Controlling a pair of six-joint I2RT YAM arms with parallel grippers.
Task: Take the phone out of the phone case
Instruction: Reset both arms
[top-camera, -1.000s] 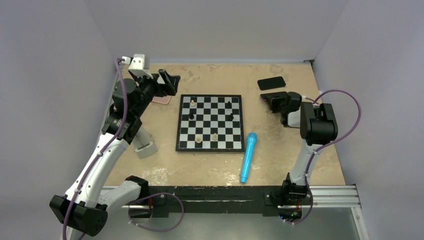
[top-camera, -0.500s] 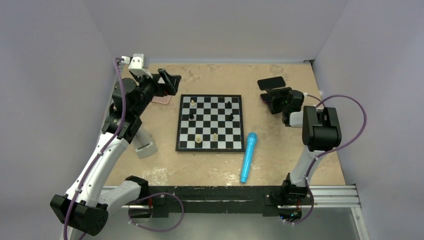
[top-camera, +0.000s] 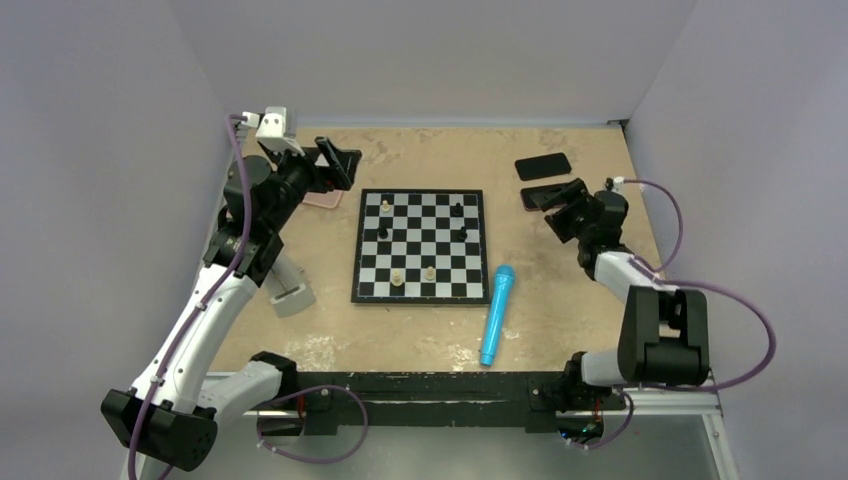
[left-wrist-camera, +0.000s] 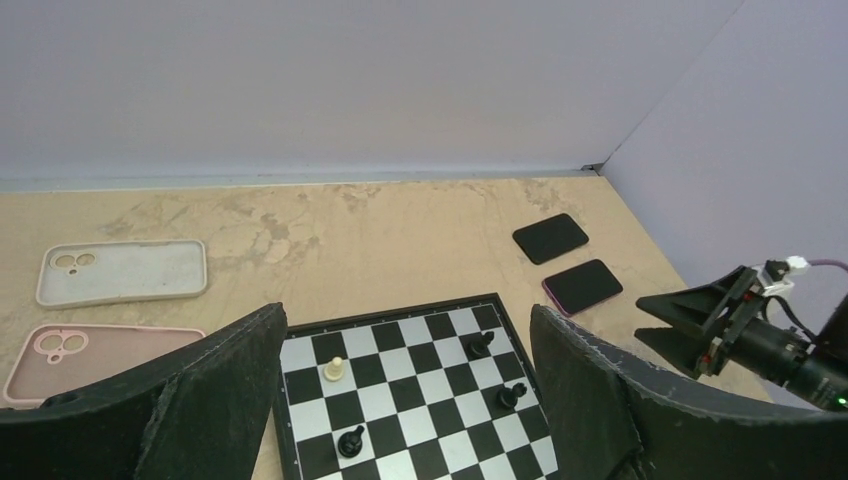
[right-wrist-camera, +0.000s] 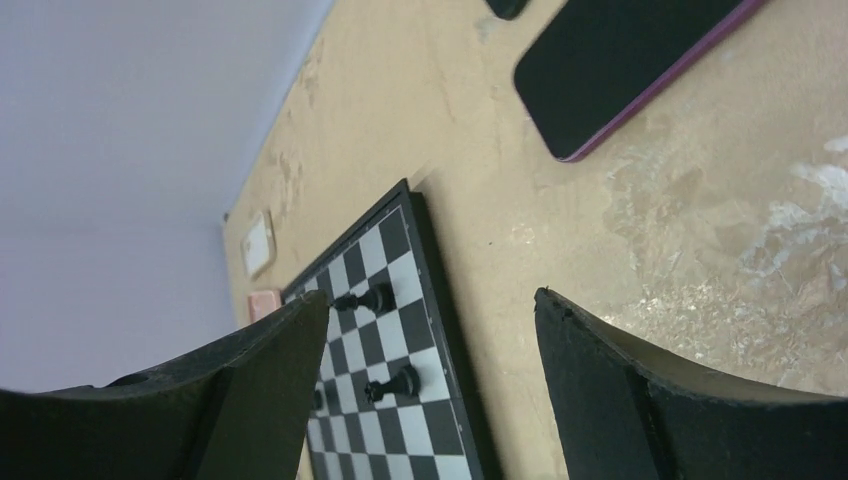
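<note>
A black-screened phone with a purple rim lies flat on the table at the back right. A second black phone lies just behind it. My right gripper hovers open and empty beside the purple-rimmed phone, on its near side, touching nothing. An empty white phone case and an empty pink phone case lie at the back left. My left gripper hangs open and empty above the pink case.
A chessboard with a few black and white pieces fills the middle of the table. A blue cylinder lies at its near right corner. A grey block stands near the left arm. Walls close in the left, back and right.
My right gripper has gone from shut to open and its arm has swung back toward the near right; the purple-rimmed phone now lies free on the table. The left arm has not moved.
</note>
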